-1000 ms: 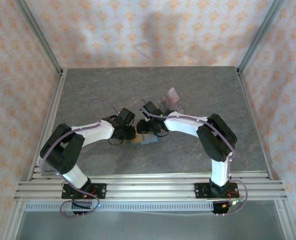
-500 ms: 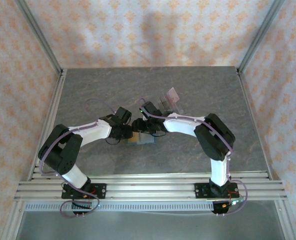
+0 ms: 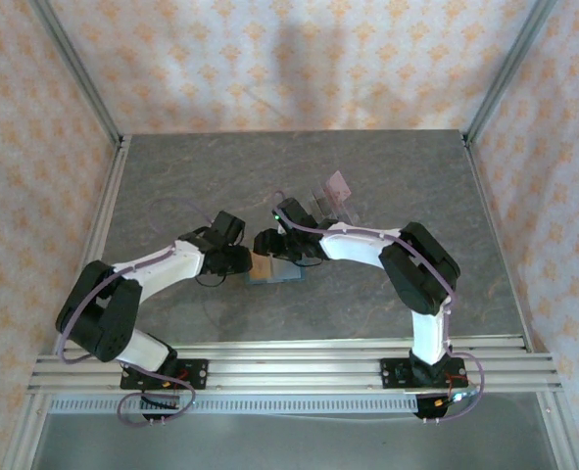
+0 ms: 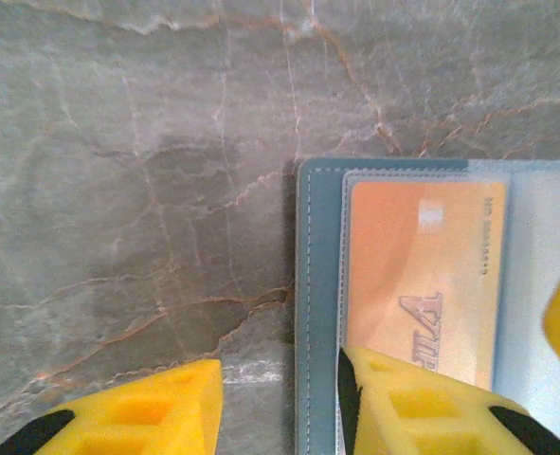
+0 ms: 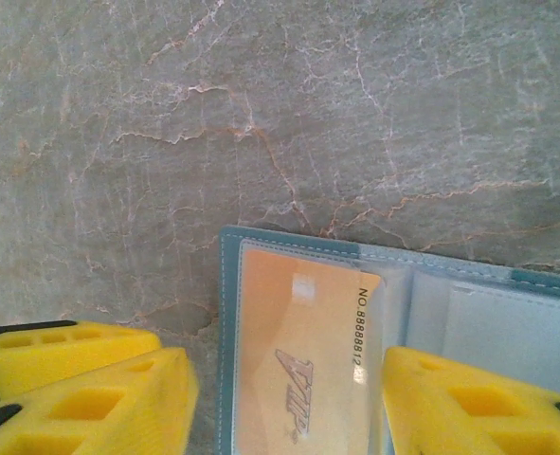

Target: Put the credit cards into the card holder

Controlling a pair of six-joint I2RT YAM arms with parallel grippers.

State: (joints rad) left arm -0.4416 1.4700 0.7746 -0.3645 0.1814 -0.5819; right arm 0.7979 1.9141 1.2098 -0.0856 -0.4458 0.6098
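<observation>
- The left gripper [image 4: 278, 379] sits at the bottom of its view with jaws part-way apart and nothing gripped. One finger is over bare table [image 4: 137, 190] and the other is over the holder [image 4: 317, 313].
- The right gripper [image 5: 289, 379] has wider jaws, also empty, and straddles the card [image 5: 298, 360] from the bottom of its frame.
- The orange card lies flat under the clear sleeve [image 4: 502, 284] of one leaf of the holder. The holder lies open on the table, mid-frame in the top view, right under both grippers.
- The card looks seated, so I judge this step to be letting go cleanly. Lift both grippers straight up so no fingertip snags the sleeve or drags the soft holder.
- If the card needs a last nudge, pin the holder's edge with one finger and push along the sleeve.
- A pink card [image 3: 340, 183] stands in the rack [image 3: 323, 201], up and right of the grippers. It is likely next.
</observation>
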